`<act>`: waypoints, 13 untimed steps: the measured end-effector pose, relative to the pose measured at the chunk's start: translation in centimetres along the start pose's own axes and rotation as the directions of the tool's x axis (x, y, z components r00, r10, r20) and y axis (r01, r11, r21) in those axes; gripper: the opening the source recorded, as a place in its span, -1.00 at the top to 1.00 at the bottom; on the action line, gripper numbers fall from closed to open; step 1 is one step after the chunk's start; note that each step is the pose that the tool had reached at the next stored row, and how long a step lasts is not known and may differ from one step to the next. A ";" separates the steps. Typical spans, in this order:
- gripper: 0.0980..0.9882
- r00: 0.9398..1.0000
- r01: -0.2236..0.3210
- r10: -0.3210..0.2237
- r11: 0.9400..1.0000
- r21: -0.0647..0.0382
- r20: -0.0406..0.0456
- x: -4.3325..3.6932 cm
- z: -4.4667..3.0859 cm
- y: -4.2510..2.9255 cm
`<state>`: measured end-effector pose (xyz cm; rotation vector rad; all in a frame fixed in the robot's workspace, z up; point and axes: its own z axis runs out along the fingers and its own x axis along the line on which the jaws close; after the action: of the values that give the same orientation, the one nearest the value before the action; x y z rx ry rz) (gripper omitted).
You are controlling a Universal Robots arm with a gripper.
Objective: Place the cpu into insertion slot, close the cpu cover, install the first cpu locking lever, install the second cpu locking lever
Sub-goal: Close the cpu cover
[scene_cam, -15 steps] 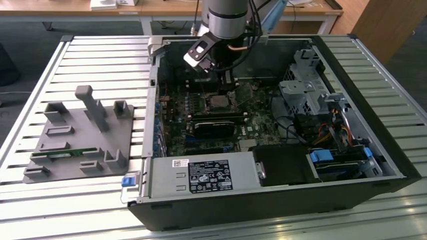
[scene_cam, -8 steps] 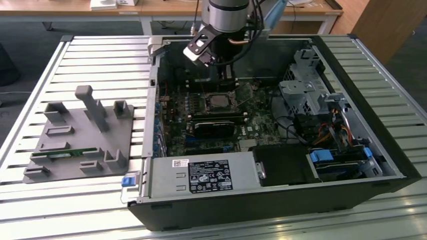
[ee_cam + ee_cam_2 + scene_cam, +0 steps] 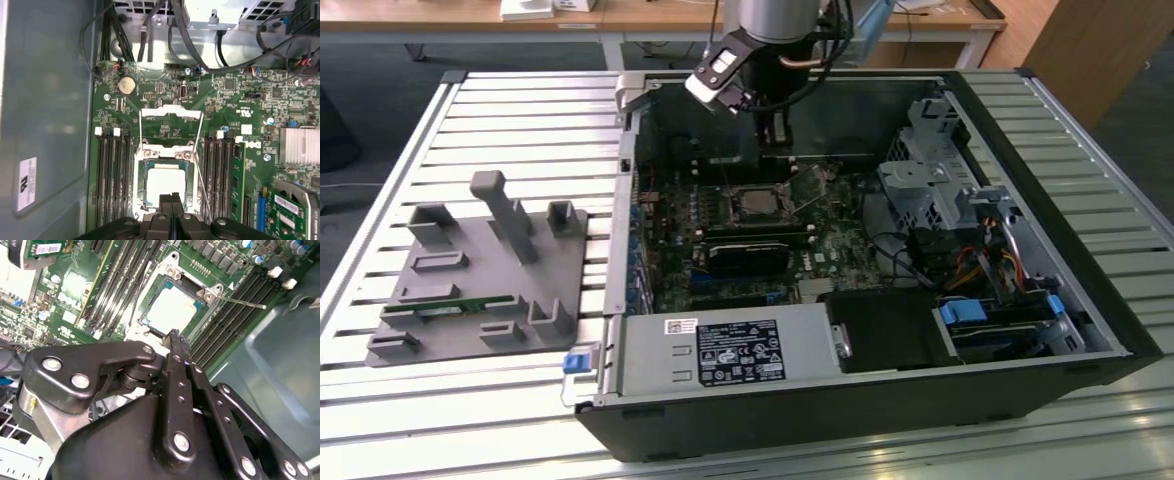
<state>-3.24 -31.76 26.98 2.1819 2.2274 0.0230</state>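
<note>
Seated cpu (image 3: 164, 184) just beyond closed fingers (image 3: 165, 201)

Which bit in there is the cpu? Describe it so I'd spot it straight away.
Look inside the open computer case at the green motherboard. Between its two banks of long black memory slots sits the cpu: a small flat square with a plain silvery-grey top, framed by the metal socket, unlike the dark, cluttered parts around it.
</note>
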 end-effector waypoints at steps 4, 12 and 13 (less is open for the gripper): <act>0.98 1.000 -0.003 0.003 1.000 0.000 0.000 -0.75 0.00 -0.02; 0.98 1.000 -0.008 0.008 1.000 0.001 -0.011 -1.44 0.07 0.99; 0.98 1.000 -0.008 0.008 1.000 0.000 -0.016 -1.44 0.10 1.32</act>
<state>-1.89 -33.18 26.93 2.1990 2.2264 0.0398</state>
